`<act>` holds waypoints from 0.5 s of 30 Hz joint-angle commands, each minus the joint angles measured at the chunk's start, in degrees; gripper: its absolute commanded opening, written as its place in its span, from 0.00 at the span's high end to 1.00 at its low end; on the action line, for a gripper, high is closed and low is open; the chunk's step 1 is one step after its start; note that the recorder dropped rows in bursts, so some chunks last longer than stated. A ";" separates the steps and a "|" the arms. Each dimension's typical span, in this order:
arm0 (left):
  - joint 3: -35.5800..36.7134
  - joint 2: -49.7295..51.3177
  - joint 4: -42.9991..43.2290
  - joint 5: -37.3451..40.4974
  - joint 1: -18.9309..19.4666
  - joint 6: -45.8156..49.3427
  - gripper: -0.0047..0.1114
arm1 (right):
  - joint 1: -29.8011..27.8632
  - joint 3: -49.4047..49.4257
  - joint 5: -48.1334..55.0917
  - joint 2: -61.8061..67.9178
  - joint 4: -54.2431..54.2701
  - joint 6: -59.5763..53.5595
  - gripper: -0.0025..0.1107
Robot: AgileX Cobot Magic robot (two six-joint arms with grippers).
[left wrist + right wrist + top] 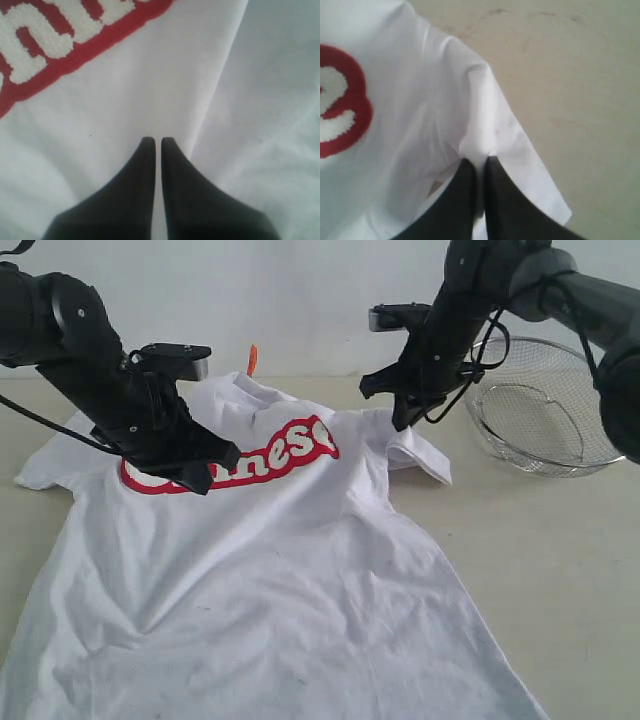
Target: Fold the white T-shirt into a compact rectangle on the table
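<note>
- On the pale desk (540,560), the white T-shirt (280,570) lies spread face up, with red-outlined lettering (290,450) across the chest.
- Left fingers (132,195) are closed together, tips hovering over the cloth just below the lettering.
- Right fingers (462,200) are closed, pinching bunched cloth at a sleeve seam.
- A wire-mesh basket (545,410) sits near that sleeve.
</note>
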 commanded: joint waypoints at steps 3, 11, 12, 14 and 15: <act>-0.41 0.16 0.06 0.32 -0.25 0.80 0.92 | -0.85 -0.35 -3.89 -1.11 -1.15 1.46 0.98; -0.41 0.16 0.06 0.45 -0.25 1.10 0.92 | -0.85 -0.35 -11.94 -1.11 -2.06 5.14 0.98; -0.41 0.16 0.06 0.45 -0.25 1.10 0.92 | -0.85 -0.35 -12.96 -1.11 -2.37 5.47 0.98; -0.41 0.16 0.06 0.57 -0.25 1.24 0.92 | -0.85 -0.35 -14.72 -1.11 -2.76 5.63 0.98; -0.41 0.16 0.06 0.57 -0.25 1.24 0.92 | -0.85 -0.35 -15.44 -1.11 -3.05 5.77 0.98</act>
